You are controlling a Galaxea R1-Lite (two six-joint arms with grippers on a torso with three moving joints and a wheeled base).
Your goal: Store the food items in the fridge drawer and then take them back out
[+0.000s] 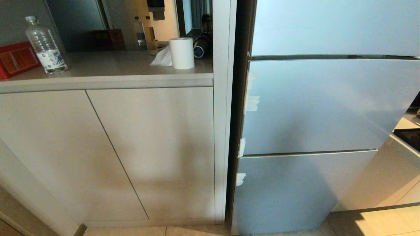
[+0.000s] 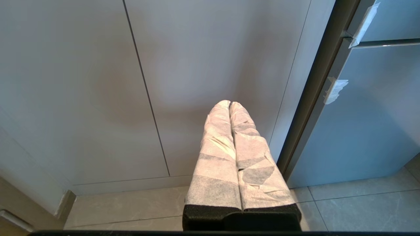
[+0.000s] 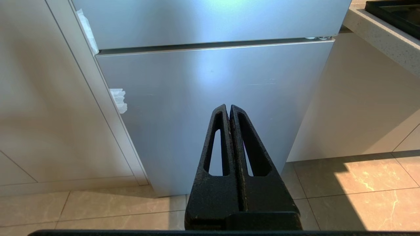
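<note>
Fridge (image 1: 328,105): silver-blue panels, all closed, right of a beige cabinet (image 1: 131,147); bits of white tape (image 1: 251,103) on the panels' left edges. Drawer and food: not visible in any view. Surface (image 1: 108,70) above the cabinet: water bottle (image 1: 46,46), red box (image 1: 16,59), paper roll (image 1: 181,53). Left gripper (image 2: 229,104): paper-wrapped jaws pressed together, empty, low before the cabinet doors. Right gripper (image 3: 228,108): black jaws closed, empty, low before the bottom fridge panel. Floor (image 3: 344,183): tiled.
</note>
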